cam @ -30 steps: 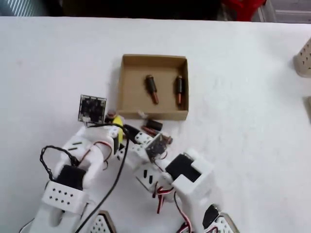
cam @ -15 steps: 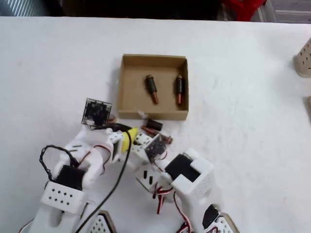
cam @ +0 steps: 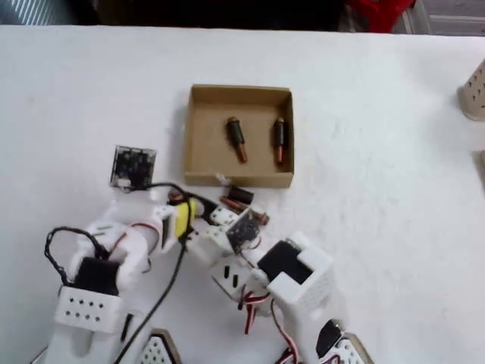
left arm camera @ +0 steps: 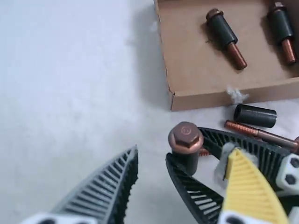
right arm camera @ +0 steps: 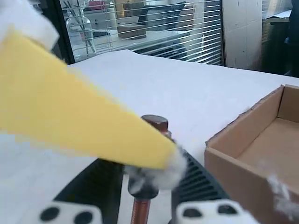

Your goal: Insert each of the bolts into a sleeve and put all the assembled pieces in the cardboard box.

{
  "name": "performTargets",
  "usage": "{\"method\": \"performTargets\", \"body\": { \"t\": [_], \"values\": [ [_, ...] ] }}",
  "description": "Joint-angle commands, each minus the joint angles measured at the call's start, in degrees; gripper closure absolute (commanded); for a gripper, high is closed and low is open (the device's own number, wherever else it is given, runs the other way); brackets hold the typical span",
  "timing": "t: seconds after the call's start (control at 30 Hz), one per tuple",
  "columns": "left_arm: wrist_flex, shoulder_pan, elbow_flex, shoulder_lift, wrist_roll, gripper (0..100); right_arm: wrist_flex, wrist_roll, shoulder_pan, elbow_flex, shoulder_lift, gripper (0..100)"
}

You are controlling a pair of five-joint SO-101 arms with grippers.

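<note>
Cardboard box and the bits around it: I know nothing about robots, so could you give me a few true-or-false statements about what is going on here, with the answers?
1. The cardboard box holds two assembled pieces. True.
2. A loose black sleeve lies inside the box. False: it lies on the table, just outside the box's near wall.
3. The right gripper has its fingers closed on a copper-headed bolt. True.
4. The left gripper has its fingers pressed together. False: its grey and yellow fingers stand wide apart.
</note>
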Motion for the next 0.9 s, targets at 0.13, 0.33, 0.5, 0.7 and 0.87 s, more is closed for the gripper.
{"method": "performTargets", "body": {
  "t": [0.13, 0.33, 0.5, 0.7, 0.87],
  "values": [
    [0.2, -1.1, -10.4, -0.8, 6.7, 68, 0.0, 0.6, 0.1, -0.4, -0.6, 98.2],
    [0.4, -1.1, -17.4, -0.8, 16.2, 69, 0.0, 0.6, 0.1, -0.4, -0.6, 98.2],
    [0.4, -1.2, -15.4, -2.4, 17.5, 73, 2.1, 0.6, 0.2, -0.3, -1.0, 98.2],
    [0.2, -1.2, -7.7, -15.0, 9.8, 99, 3.6, 0.7, 0.6, 0.9, -3.6, 98.2],
    [-0.4, -6.8, 7.6, -25.5, 8.4, 94, 3.6, 0.9, 3.7, 6.6, -12.0, 98.2]
  ]
}}
